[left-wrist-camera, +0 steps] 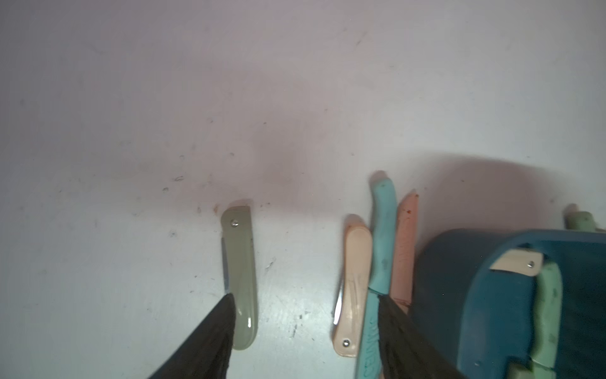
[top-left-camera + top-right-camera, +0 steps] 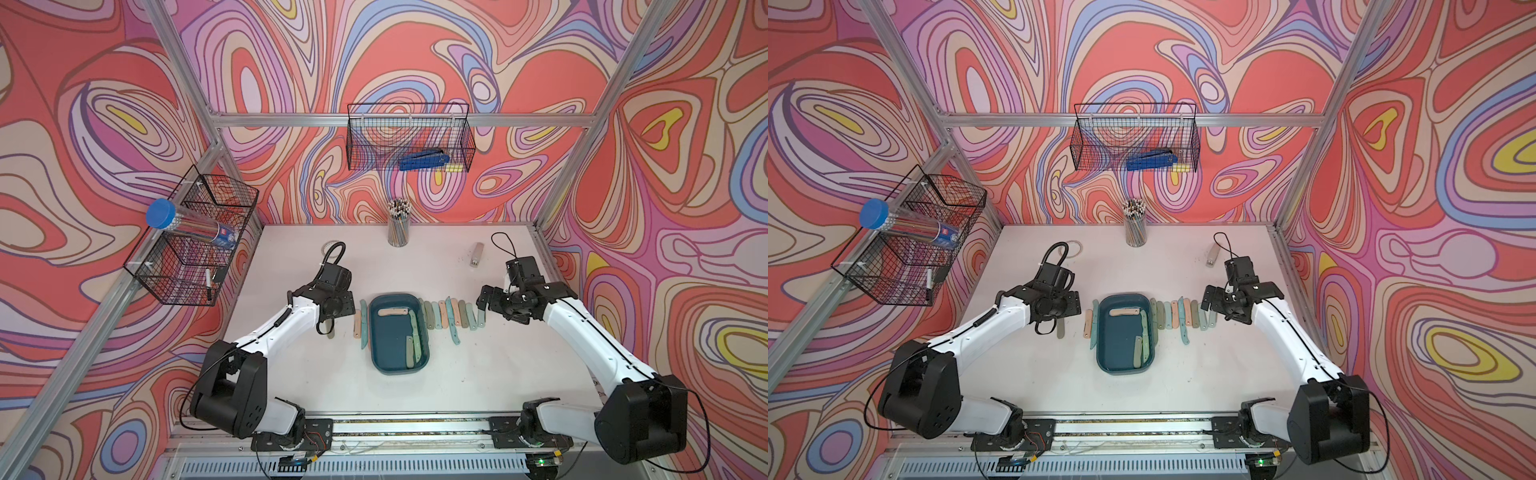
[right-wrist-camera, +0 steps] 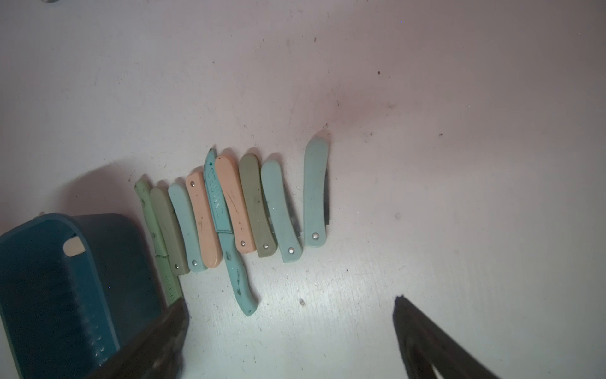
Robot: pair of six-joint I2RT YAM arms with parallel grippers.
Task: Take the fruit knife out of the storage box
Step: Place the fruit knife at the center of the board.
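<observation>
Unloading partly done: the left gripper (image 1: 305, 297), jaws apart, hovers over a grey-green fruit knife (image 1: 241, 279) lying on the table (image 1: 131, 98) beside the storage box (image 2: 371, 336); the right gripper (image 3: 288, 302) gapes empty (several knives (image 2: 392, 311) lie inside, to be lifted out).

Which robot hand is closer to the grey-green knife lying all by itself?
Left. The left gripper is right above the grey-green knife, one finger at its edge. The right gripper is far across the storage box, over the long knife row.
</observation>
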